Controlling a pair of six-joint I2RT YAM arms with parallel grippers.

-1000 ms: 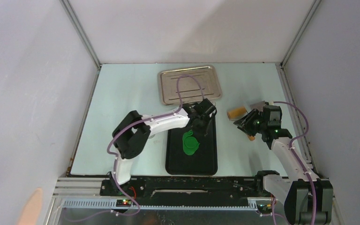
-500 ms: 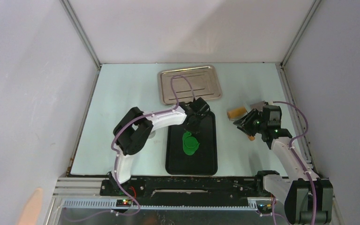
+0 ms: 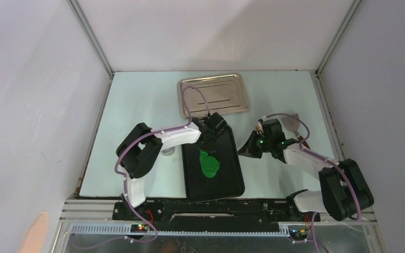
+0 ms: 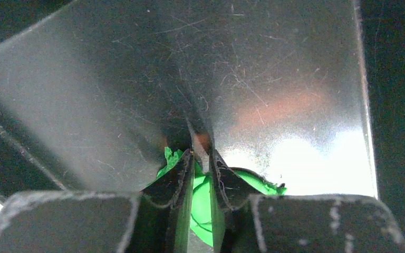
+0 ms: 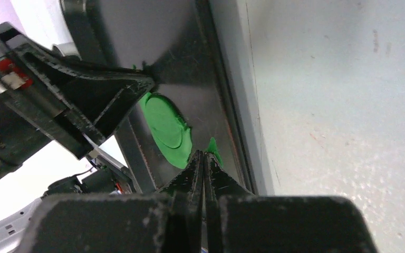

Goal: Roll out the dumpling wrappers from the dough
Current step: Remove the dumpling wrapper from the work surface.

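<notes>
Your left hand (image 3: 209, 141) is pinched down to a narrow slit at the far end of the black tray (image 3: 227, 182), with its fingertips low on the tray floor. In its wrist view, bright green dough (image 4: 200, 211) fills the slit and shows on either side of the fingers (image 4: 176, 183). The hand appears to grasp the dough's far edge.

From there the dough lies as a flattened oval sheet running back toward the arm bases, around the middle of the tray. A round outline shows in its surface. Bare tray floor surrounds it on every side, most of it toward the near end.

Your right hand (image 3: 249, 150) is clenched tight, fingers pressed together with nothing visibly between them. It sits at the tray's right rim. A small green scrap (image 5: 213, 149) lies just beside its fingertips; you cannot tell whether it touches them. The dough sheet is near this hand, to its left and apart from it, and the left hand's fingers stand at the sheet's far end.

The black tray sits slightly askew on the pale desk (image 3: 137, 105). A shiny metal tray (image 3: 213, 95) lies just beyond the left hand, near the black tray but apart from it.

Open desk stretches left of the left arm and along the far edge. On the right, the right arm takes up most of the room between tray and wall, and a flat grey tool (image 3: 293, 122) lies behind its wrist. White walls (image 3: 42, 105) close in the desk on the left, the far side and the right.
</notes>
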